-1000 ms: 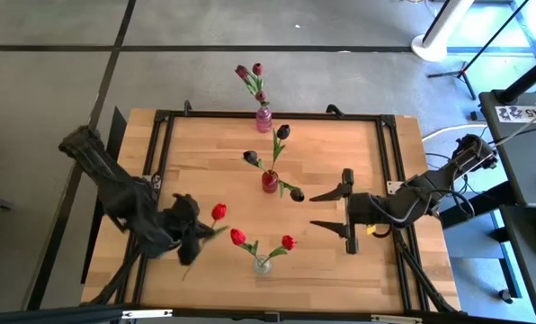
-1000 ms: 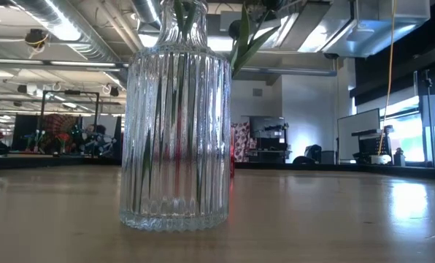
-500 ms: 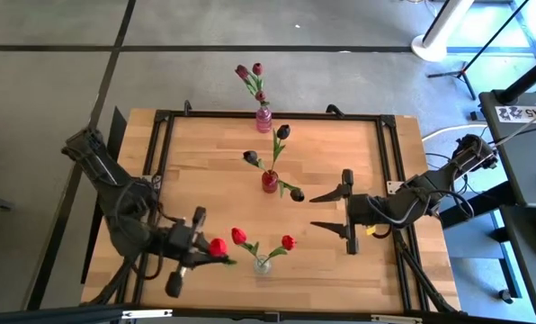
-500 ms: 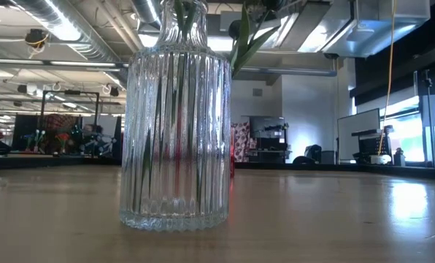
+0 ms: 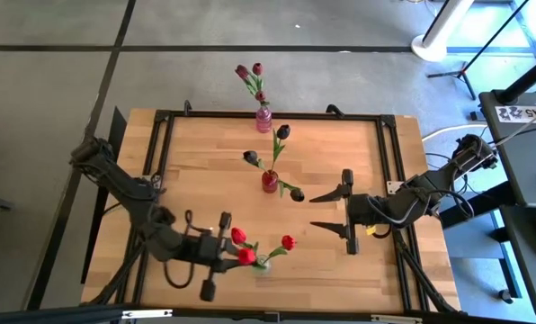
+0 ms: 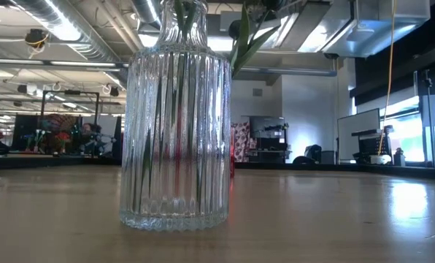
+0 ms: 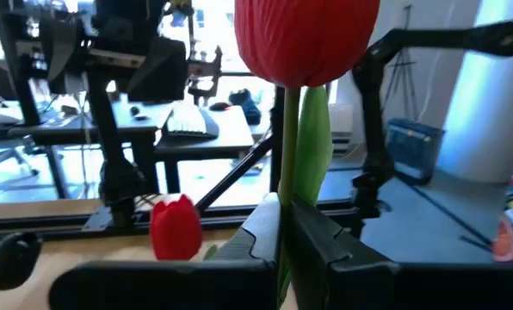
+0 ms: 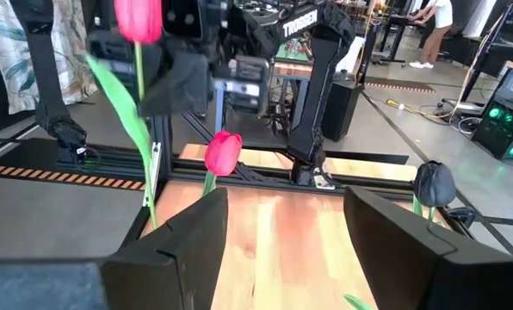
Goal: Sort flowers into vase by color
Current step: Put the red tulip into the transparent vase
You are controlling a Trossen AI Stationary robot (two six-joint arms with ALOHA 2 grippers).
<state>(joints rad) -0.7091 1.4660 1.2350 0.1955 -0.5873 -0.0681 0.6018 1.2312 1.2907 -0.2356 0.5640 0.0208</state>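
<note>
My left gripper (image 5: 234,257) is shut on a red tulip (image 5: 246,256) right beside the clear ribbed glass vase (image 5: 263,265) near the table's near edge. The vase also fills the low view (image 6: 175,131). It holds two red tulips (image 5: 238,236) (image 5: 288,241) by their stems. A red vase (image 5: 269,183) at mid-table holds three dark tulips (image 5: 283,131). A pink vase (image 5: 263,120) at the far edge holds three maroon-pink tulips (image 5: 257,69). My right gripper (image 5: 327,209) is open and empty, right of the vases. My left gripper pinches the red tulip's green stem (image 7: 286,185) between its two fingers (image 7: 325,245), a short way below the head (image 7: 304,39). The fingers come level from the table's left and lie across the stem. The tulip stands roughly upright, head up, lifted clear of the table.
A black frame (image 5: 387,162) runs around the wooden table top. Bare wood lies left of the red vase (image 5: 205,162) and between the vases and my right gripper. Workshop gear stands beyond the table.
My left gripper has carried the red tulip toward the table's right and near edges, up to the clear vase. It has turned so that its fingers point right. The tulip's head now sits next to the two red tulips in the vase.
</note>
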